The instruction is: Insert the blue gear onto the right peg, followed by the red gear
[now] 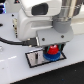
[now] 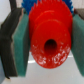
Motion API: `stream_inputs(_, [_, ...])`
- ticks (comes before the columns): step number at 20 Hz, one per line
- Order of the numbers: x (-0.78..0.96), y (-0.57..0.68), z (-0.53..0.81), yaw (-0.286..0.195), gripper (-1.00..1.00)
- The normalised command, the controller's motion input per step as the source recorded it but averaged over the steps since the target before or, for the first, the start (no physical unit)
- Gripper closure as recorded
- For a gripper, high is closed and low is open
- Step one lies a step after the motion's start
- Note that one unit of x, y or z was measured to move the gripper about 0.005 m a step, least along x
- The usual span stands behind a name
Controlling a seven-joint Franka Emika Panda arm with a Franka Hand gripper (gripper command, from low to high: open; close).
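From where I stand, the arm is bent low over the black-framed white plate [image 1: 35, 58], and the gripper [image 1: 51, 50] is pinching the red gear [image 1: 51, 50] between its two pads. In the wrist view this is plain: the red gear [image 2: 49, 41] fills the picture, its centre hole dark, with a teal-green pad [image 2: 21, 45] pressed against each flank of the toothed rim.

The blue gear [image 1: 51, 57] already lies on the plate, directly under the red one, toward the exterior view's right end of the plate. A sliver of its blue teeth [image 2: 31, 4] also peeps out beyond the red rim in the wrist view. I judge the first half of the task done, the blue gear being seated on the right peg, though the peg itself is hidden by the gears and I cannot see it. The step in hand is the second insertion.

Whether the red gear is touching the blue one or hovers just above it, I cannot tell. The next move, I think, calls for keeping the red gear's bore lined up over the peg, lowering it straight down until it rests on the blue gear, then spreading the pads and lifting clear without dragging it off.

No brand, label or writing is readable anywhere; the pictures are too soft.
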Motion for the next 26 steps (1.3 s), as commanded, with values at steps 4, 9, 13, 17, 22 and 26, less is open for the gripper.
stream_inputs(4, [0.22, 0.0, -0.07, 0.0, 1.0])
stream_inputs(9, [0.17, 0.01, -0.07, 0.0, 1.0])
stream_inputs(13, [0.07, 0.02, 0.0, 0.0, 1.0])
stream_inputs(17, [0.09, 0.04, 0.01, 0.0, 1.0])
stream_inputs(22, [0.08, 0.02, 0.08, 0.0, -1.0])
stream_inputs(26, [0.03, 0.05, 0.31, 0.0, -1.0])
